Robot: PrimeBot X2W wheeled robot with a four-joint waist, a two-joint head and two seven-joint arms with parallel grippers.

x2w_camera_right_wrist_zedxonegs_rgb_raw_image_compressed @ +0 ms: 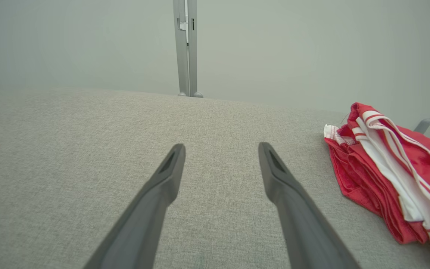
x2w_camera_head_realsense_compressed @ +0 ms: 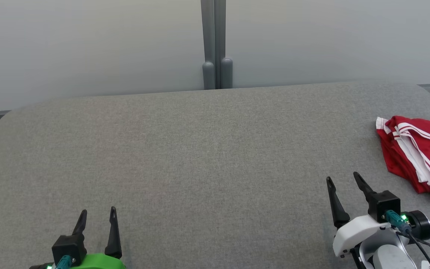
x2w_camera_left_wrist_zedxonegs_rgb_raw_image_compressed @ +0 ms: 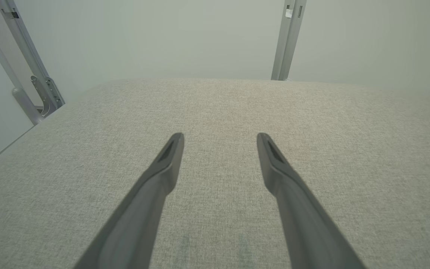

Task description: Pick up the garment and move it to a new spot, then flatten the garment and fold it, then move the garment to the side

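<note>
Garment (x2w_camera_head_realsense_compressed: 420,157): on the table (x2w_camera_head_realsense_compressed: 200,149), at its right side.
Left gripper (x2w_camera_head_realsense_compressed: 98,210): above the table's near-left part.
Right gripper (x2w_camera_head_realsense_compressed: 342,176): above the table's near-right part.
Post (x2w_camera_head_realsense_compressed: 217,45): behind the table's far edge, mid-width.

Light is bright, soft and even in all three views, with no clear source and no glare. The wall (x2w_camera_head_realsense_compressed: 88,45) shades gently from paler to greyer. The table (x2w_camera_head_realsense_compressed: 200,149) shows its weave sharply in the head view, and nothing throws a hard shadow on it. The garment (x2w_camera_head_realsense_compressed: 416,149) reads as saturated red with a slight sheen on its folds. A small green lamp (x2w_camera_head_realsense_compressed: 403,216) glows without flare.

Both wrist views carry a warmer, faintly green cast. Their wide lens bows the table's far edge and tilts the post (x2w_camera_left_wrist_zedxonegs_rgb_raw_image_compressed: 32,74) at the frame's side. The fingers (x2w_camera_left_wrist_zedxonegs_rgb_raw_image_compressed: 162,175) go soft and blurred towards the bottom edge, and faint smudges of shade lie between them.
</note>
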